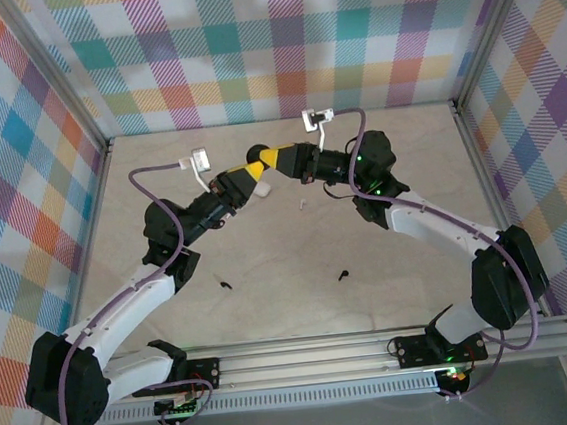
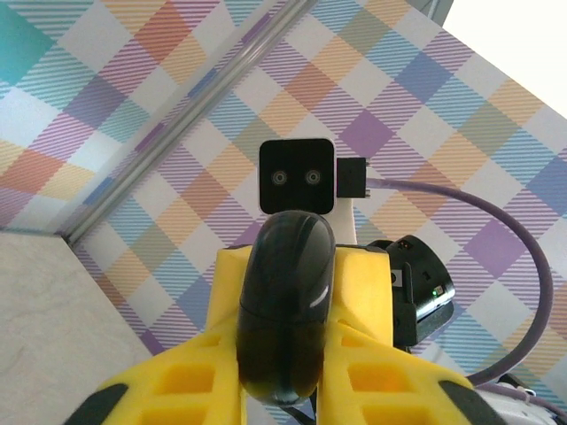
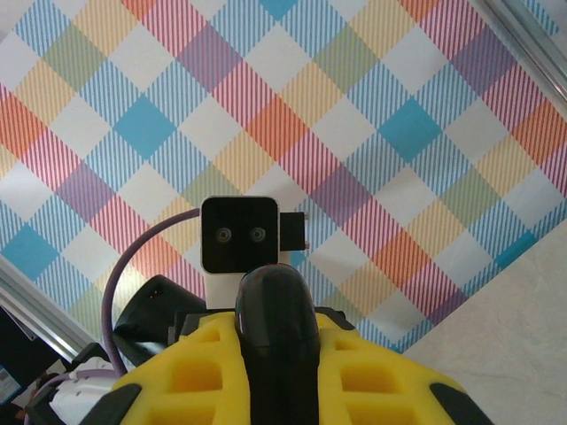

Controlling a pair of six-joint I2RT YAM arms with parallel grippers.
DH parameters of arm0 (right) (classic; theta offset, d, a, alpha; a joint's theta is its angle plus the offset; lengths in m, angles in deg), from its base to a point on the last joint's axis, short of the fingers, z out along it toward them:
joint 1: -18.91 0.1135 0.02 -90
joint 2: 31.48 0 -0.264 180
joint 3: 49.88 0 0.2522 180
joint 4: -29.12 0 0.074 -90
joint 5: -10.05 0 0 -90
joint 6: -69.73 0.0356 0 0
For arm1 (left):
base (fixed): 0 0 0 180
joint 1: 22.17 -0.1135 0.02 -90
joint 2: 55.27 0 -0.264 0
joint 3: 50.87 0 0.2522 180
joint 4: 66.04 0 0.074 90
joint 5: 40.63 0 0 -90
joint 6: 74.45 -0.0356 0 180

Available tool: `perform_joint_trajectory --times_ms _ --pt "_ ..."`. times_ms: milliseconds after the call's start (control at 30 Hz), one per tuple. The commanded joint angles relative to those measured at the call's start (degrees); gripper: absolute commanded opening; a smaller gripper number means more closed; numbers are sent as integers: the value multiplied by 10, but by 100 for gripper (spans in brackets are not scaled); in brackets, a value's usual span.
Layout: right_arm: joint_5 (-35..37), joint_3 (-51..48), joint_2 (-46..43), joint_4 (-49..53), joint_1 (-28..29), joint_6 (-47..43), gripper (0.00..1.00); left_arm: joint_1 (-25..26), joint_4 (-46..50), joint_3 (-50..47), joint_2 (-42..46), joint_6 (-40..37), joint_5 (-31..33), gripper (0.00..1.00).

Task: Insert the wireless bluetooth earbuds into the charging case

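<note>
A glossy black charging case (image 2: 285, 301) is held in the air between the two arms, its lid down. My left gripper (image 2: 297, 266) is shut on it, yellow fingers (image 2: 363, 292) pressed on both sides. From the opposite side my right gripper (image 3: 276, 328) is shut on the same black case (image 3: 276, 319). Over the table's middle, the left gripper (image 1: 253, 172) and right gripper (image 1: 271, 159) meet tip to tip. Two black earbuds (image 1: 225, 283) (image 1: 344, 275) lie near the front. A white earbud (image 1: 303, 206) lies below the grippers.
A white rounded object (image 1: 262, 189), perhaps a second case, rests on the beige table (image 1: 409, 160) just under the grippers. Plaid walls enclose the table on three sides. Purple cables loop off both wrists.
</note>
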Motion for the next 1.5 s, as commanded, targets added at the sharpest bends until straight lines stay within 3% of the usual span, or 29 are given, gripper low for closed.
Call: perform_joint_trajectory --times_ms 0,67,133,200,333,500,667,833,1067,1167,1467 --pt "-20 13 13 3 8 -2 7 4 -47 29 8 -7 -16 12" --pt "-26 18 10 19 8 -13 17 4 -30 30 13 -25 -26 7" --pt "-29 25 -4 66 7 -46 46 4 45 47 25 -75 -47 6" --pt "-35 39 -35 163 2 -116 63 4 158 80 35 -152 -77 3" --pt "-7 104 -118 438 -16 -320 73 4 359 140 55 -360 -131 0" --pt "-50 197 -147 658 -47 -459 74 4 522 167 83 -556 -133 0" --pt "-97 206 -137 706 -45 -511 73 4 638 200 74 -654 -138 0" --pt "-79 184 -116 681 -17 -521 70 5 664 192 78 -689 -145 0" --pt "-19 204 -64 741 35 -594 74 4 657 181 81 -677 -182 0" --pt "6 213 -49 764 42 -630 75 4 657 178 79 -673 -184 0" --pt "99 230 -45 766 38 -618 71 4 636 163 79 -662 -201 0"
